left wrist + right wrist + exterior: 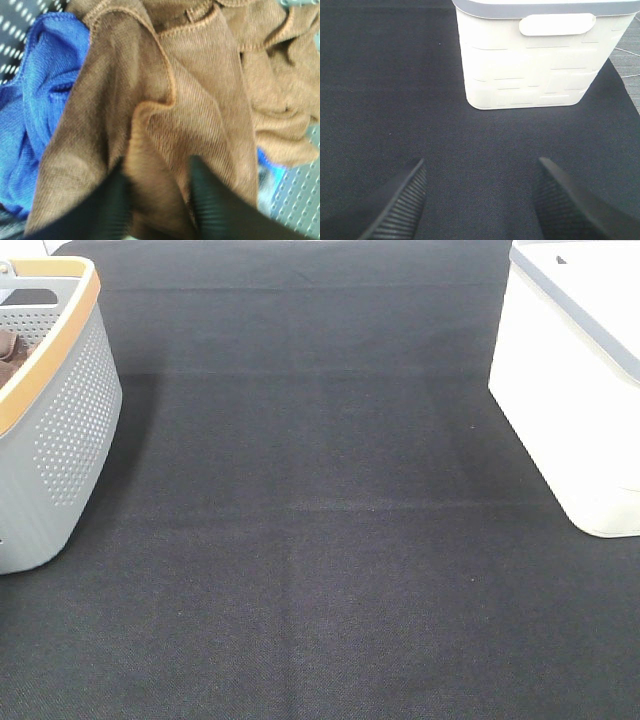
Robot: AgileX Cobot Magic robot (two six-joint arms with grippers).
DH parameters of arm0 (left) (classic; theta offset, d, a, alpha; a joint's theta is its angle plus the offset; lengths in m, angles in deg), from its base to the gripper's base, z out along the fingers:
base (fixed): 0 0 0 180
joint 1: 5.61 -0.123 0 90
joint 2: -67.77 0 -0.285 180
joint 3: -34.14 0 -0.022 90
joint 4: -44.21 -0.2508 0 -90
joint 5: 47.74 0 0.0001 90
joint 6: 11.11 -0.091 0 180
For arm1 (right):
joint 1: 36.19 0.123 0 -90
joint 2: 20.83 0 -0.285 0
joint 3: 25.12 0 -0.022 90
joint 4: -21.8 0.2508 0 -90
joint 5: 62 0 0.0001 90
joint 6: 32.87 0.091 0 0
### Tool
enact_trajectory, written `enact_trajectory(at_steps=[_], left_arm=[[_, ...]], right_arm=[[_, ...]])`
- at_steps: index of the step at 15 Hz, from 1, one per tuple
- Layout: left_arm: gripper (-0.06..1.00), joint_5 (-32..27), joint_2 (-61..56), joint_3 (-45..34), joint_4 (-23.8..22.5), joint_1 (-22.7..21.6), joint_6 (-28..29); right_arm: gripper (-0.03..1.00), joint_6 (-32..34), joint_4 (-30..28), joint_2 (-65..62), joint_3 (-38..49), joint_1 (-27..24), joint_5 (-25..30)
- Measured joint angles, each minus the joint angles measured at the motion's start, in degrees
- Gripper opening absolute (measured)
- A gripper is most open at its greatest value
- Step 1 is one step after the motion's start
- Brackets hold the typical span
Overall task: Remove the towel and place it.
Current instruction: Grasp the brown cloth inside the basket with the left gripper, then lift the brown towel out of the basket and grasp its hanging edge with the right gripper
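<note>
Black woven table cover [320, 570]: spans the whole work surface in the high view.

White plastic bin [565, 390]: stands at the right edge of the cover, with a grey rim and a moulded handle recess facing the right wrist camera.

Grey perforated basket [60, 430]: stands at the left edge, with a tan band around its rim; a dark brown item [12, 352] shows just inside that rim.

Towel [200, 125]: reddish-brown microfiber with a stitched hem, lying crumpled in folds inside the basket, whose perforated wall shows at the corners of the left wrist view. Whether the brown folds to one side are the same cloth cannot be told.

Blue cloth [45, 100]: bunched beside the towel and partly beneath it.

Right gripper [480, 200]: fingers spread wide above bare cover, holding nothing, the bin ahead.

Left gripper [157, 200]: fingers parted, astride a raised fold of the towel and touching it.
</note>
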Motion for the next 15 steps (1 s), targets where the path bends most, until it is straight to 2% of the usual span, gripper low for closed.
enact_trajectory(at_steps=[3,4,9,12,15], left_arm=[[0.06,-2.41,0.06,0.0,0.0,0.0,-3.21],[0.0,-2.58,0.06,0.0,0.0,0.0,-3.95],[0.0,-2.98,-4.47,0.0,0.17,0.0,-8.25],[0.0,-3.04,-9.68,0.06,1.55,0.0,-12.2],[0.0,-1.78,-15.01,0.06,3.55,0.0,-13.29]], right_arm=[[0.59,0.0,0.0,0.0,0.0,0.0,0.0],[0.59,0.0,0.0,0.0,0.0,0.0,0.0],[0.59,0.0,0.0,0.0,0.0,0.0,0.0],[0.59,0.0,0.0,0.0,0.0,0.0,0.0],[0.59,0.0,0.0,0.0,0.0,0.0,0.0]])
